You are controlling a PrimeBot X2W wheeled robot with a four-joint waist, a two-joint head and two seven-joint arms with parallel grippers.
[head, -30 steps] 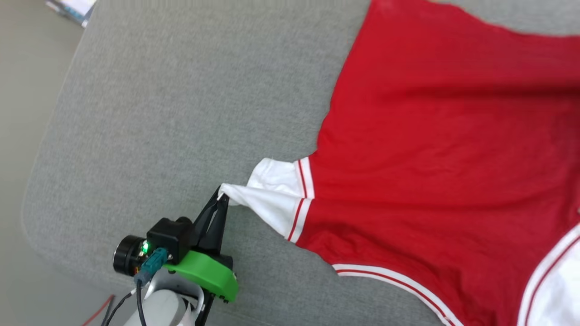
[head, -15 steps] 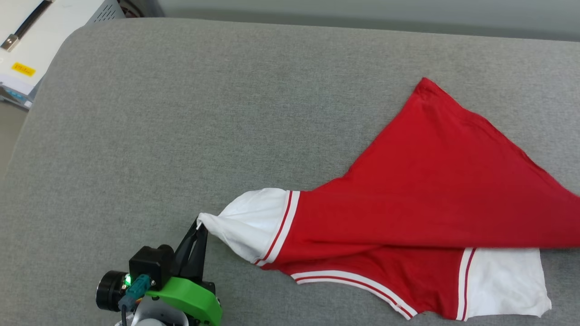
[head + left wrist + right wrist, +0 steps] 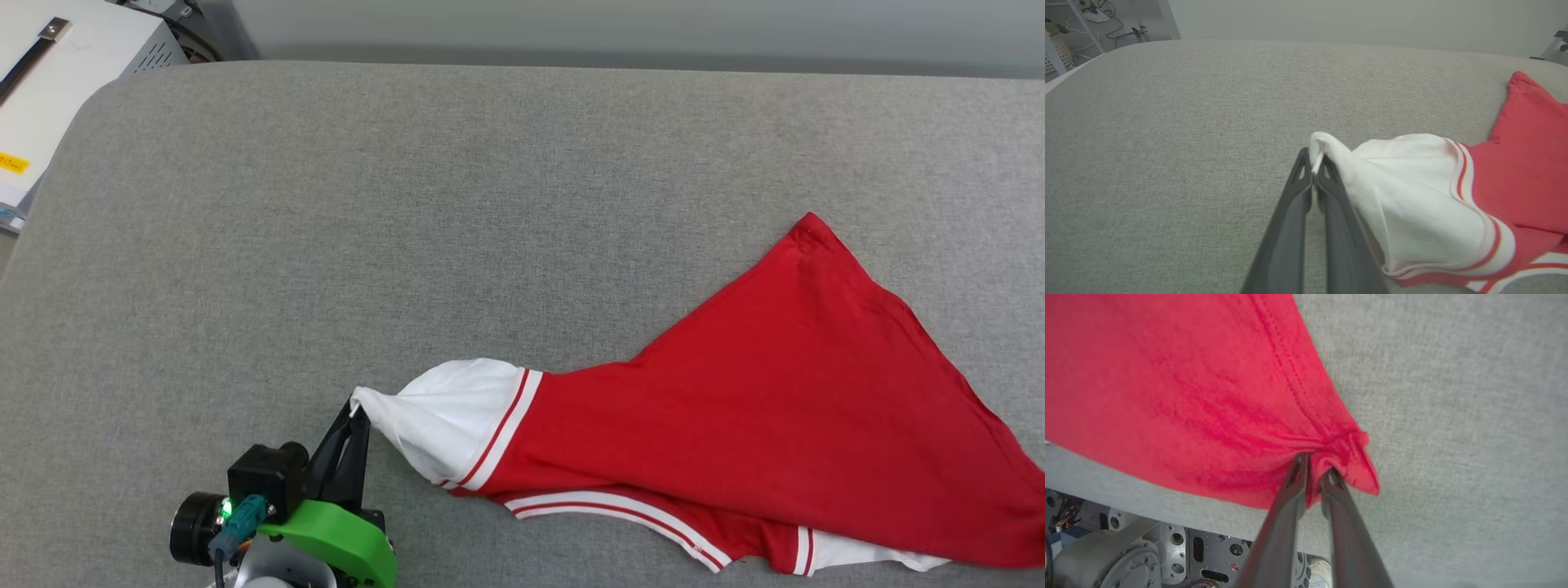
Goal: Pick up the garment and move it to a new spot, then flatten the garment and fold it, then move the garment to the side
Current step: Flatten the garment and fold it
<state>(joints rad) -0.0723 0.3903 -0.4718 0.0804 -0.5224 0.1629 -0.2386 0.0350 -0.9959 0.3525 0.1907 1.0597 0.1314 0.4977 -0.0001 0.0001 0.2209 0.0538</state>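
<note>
Head view: the grey fabric-covered worktop [image 3: 326,245] has rounded corners. A pale wall runs along the top and a white cabinet [image 3: 57,73] stands off the far left corner. The garment [image 3: 775,425] lies at the lower right with its long axis left to right. One white sleeve points left and one red corner points toward the wall. The left gripper [image 3: 356,412] is at the lower left, jaws closed on the sleeve's edge.

Left wrist view: the jaws are pressed together, with a thin fold of white sleeve cloth between the tips. The sleeve billows to the right and the red body lies beyond it on the worktop. At the top left a shelf frame [image 3: 1077,24] with cables stands against the wall.

Right wrist view: the right gripper [image 3: 1314,473] has its jaws narrow, pinching a bunched red hem corner. The cloth stretches up and left over the worktop. Grey metal robot parts [image 3: 1126,555] show at the lower left.
</note>
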